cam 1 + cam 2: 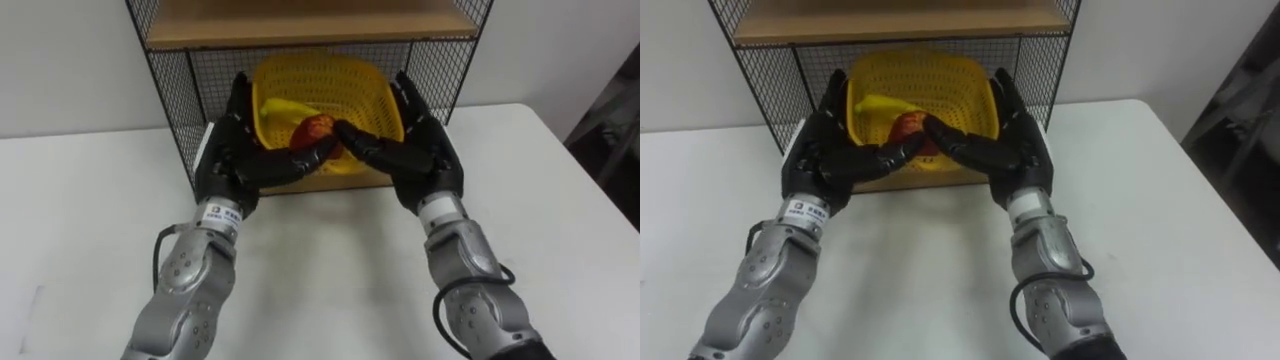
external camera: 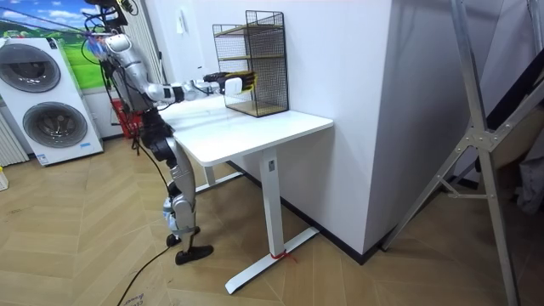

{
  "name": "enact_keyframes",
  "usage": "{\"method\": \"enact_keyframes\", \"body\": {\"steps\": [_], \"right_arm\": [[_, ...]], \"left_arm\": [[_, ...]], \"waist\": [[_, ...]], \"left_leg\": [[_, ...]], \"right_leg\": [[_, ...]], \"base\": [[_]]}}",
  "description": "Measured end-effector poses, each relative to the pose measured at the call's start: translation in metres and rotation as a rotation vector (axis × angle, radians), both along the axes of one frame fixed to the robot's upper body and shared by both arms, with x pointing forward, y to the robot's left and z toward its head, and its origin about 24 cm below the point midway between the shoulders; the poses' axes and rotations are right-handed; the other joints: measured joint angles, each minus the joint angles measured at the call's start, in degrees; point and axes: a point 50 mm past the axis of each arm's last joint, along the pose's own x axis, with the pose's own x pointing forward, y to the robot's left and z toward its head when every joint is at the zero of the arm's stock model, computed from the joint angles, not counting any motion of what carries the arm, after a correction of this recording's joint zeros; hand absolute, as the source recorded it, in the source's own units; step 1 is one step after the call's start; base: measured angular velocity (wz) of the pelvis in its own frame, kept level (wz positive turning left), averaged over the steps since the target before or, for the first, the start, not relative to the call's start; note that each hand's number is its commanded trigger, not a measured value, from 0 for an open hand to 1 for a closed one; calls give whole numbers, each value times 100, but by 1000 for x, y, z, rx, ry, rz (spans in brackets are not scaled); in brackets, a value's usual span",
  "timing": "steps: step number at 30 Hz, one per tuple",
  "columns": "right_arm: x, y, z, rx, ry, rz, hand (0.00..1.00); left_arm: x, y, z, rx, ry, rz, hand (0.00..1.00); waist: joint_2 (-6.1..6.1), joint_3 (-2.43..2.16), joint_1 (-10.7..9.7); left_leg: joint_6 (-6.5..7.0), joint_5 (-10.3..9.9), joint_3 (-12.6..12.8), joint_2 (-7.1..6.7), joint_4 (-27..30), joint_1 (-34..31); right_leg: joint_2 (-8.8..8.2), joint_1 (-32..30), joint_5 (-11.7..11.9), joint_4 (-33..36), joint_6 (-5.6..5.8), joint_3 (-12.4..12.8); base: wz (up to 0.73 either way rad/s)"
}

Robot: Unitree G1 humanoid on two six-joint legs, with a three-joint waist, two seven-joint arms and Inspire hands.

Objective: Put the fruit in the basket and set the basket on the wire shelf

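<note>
At 12 o'clock of the left eye view, yellow basket [image 1: 322, 82] inside the wire shelf's [image 1: 172, 92] lower compartment, under a wooden board [image 1: 300, 22], tilted with its opening toward the camera. Holds a banana [image 1: 279, 107] at its 10 o'clock and a red-orange fruit [image 1: 318, 128] at its 6 o'clock. Left hand [image 1: 232, 152] flat against the basket's 9 o'clock side, right hand [image 1: 421, 150] against its 3 o'clock side; fingers straight and apart, thumbs reaching inward along the front rim.

Right eye view: thumbs nearly meeting just before the fruit; white tabletop [image 1: 910, 250] beneath both forearms.

Room view: stands leaning at the tabletop's edge, arms stretched to the shelf; washing machines [image 2: 41, 95] at 9 o'clock.
</note>
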Motion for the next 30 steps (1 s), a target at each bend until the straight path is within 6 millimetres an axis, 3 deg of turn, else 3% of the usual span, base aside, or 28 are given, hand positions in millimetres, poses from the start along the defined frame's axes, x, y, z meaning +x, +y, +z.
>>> {"method": "enact_keyframes", "body": {"steps": [4,8,16,30], "right_arm": [[15,4,8,-69,3,9,0],[26,9,2,-100,76,6,0],[44,8,6,-151,134,13,0],[56,9,-2,-191,252,29,0]], "left_arm": [[12,-1,-2,11,46,27,0],[22,-5,-5,31,104,67,0],[42,-7,-7,62,204,73,0],[54,2,-22,125,375,82,0]], "waist": [[-59,2,117],[-87,-11,120],[-98,-24,97],[-79,-50,113]], "left_leg": [[-31,88,-21,-7,-65,69],[-37,93,-95,-6,-60,72],[-42,100,-149,-9,-40,-41],[-50,121,-222,-13,2,-96]], "right_leg": [[-29,54,38,-85,-21,-7],[-46,58,40,-84,-25,-138],[-40,52,54,-159,-39,-151],[-48,47,64,-179,-45,-201]], "base": [[1],[10],[2],[1]]}}
